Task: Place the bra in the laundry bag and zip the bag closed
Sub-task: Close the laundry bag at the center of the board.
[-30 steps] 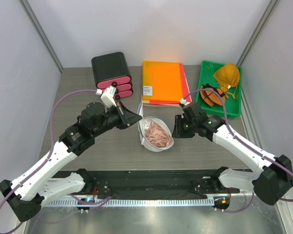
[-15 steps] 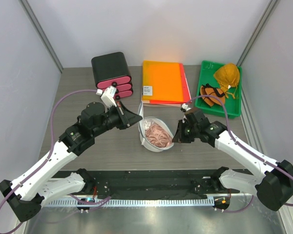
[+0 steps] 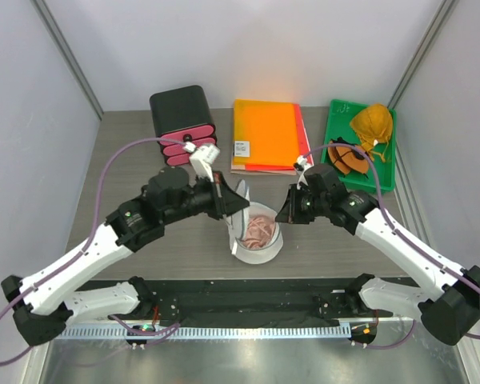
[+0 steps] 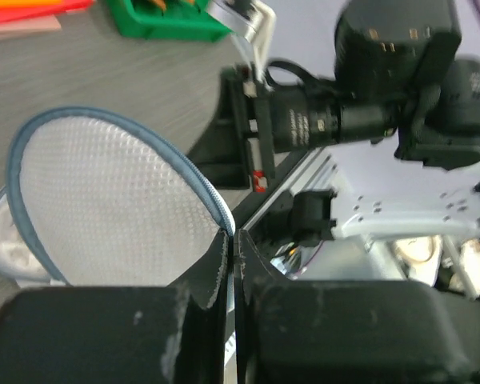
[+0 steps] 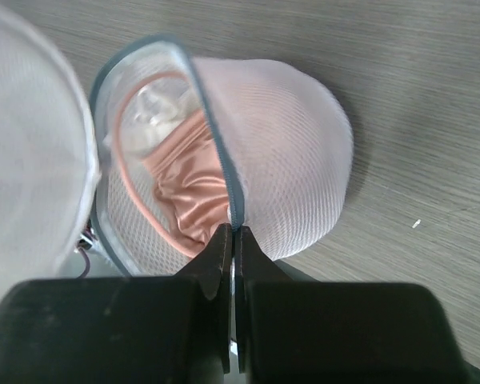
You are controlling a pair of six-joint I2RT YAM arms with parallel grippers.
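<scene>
The white mesh laundry bag (image 3: 256, 250) lies open mid-table with the peach satin bra (image 3: 260, 228) bunched inside its lower half. My left gripper (image 3: 234, 205) is shut on the grey zipper rim of the lid half (image 4: 104, 200), holding it tilted up over the left side of the bag; its fingertips (image 4: 234, 237) pinch the rim edge. My right gripper (image 3: 282, 214) is shut on the zipper rim of the lower half (image 5: 280, 160) at its right side, the fingertips (image 5: 234, 234) clamped on the grey tape beside the bra (image 5: 188, 200).
A black case with pink items (image 3: 182, 116) stands at the back left. An orange folder (image 3: 266, 134) lies behind the bag. A green tray (image 3: 384, 172) at the back right holds a mustard cloth (image 3: 372, 122) and other items.
My right gripper has closed onto the bag's right rim. The left arm has swung right, carrying the lid half up and over the bag, which shifted slightly toward me.
</scene>
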